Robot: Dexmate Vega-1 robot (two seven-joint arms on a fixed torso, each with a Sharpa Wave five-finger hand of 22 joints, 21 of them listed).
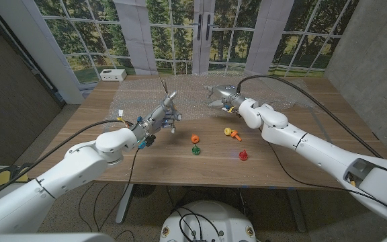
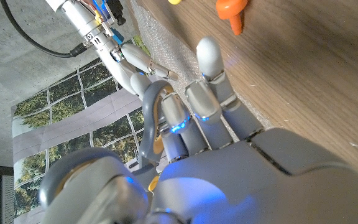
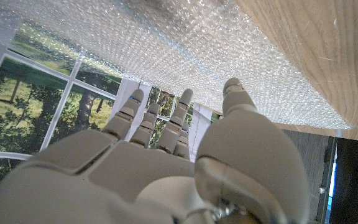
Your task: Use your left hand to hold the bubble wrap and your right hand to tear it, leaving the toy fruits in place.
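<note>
Bubble wrap (image 1: 247, 101) lies spread over the far half of the wooden table (image 1: 301, 168), from about ten o'clock across to two o'clock, clear and hard to trace at its edges. At roughly twelve o'clock the right hand (image 1: 218, 95) hangs just over the sheet's near edge, fingers (image 3: 180, 107) reaching out side by side with nothing between them; from the right wrist view the wrap sits just beyond the fingertips, and I cannot tell whether they touch it. Over at ten o'clock the left hand (image 1: 165, 113) is raised off the wood, fingers (image 2: 209, 59) closed, holding nothing; in its own wrist view the wrap's edge (image 2: 166, 56) runs just beside those fingers. Toy fruits sit on bare wood nearer the robot, around the middle: an orange one (image 1: 195, 138), a green one (image 1: 196, 150) just below it, a yellow and orange piece (image 1: 232, 132) toward three o'clock, and a red one (image 1: 244, 156) nearest the front edge.
</note>
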